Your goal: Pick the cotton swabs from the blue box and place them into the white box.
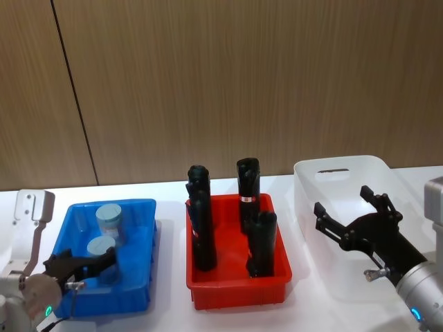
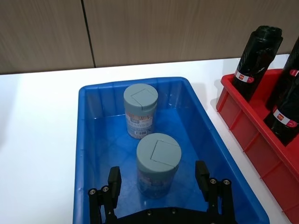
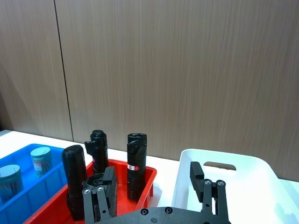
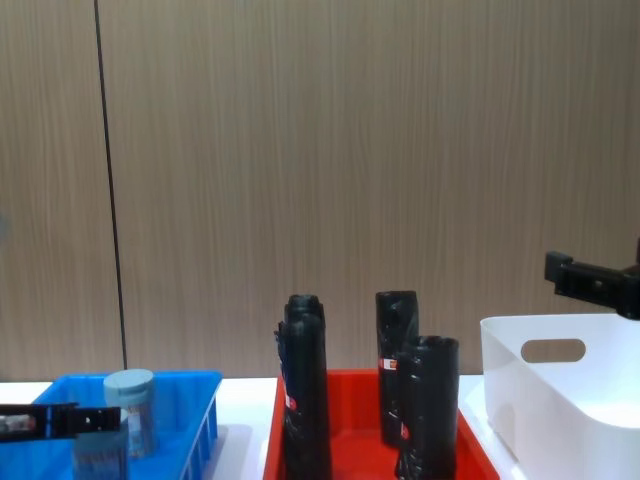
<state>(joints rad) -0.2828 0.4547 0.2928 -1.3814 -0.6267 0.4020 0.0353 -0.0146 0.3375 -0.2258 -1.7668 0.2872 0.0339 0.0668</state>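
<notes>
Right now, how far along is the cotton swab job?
Nothing looks done: both cotton swabs, the nearer tub and the farther tub, stand in the blue box. In hand: the left gripper is open either side of the nearer tub, not gripping. Left: lift and carry both to the white box, over which the right gripper hovers open.

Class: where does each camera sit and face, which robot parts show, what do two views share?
Head: high, facing down on bright blue plastic crate; left pincer, right pincer.
Chest: low, facing forward; both pincers at edges.
Left wrist: over left pincer, facing into crate.
Right wrist: behind right pincer, facing glossy white plastic bin.
Head and left wrist share two pale-lidded cotton-swab tubs.
</notes>
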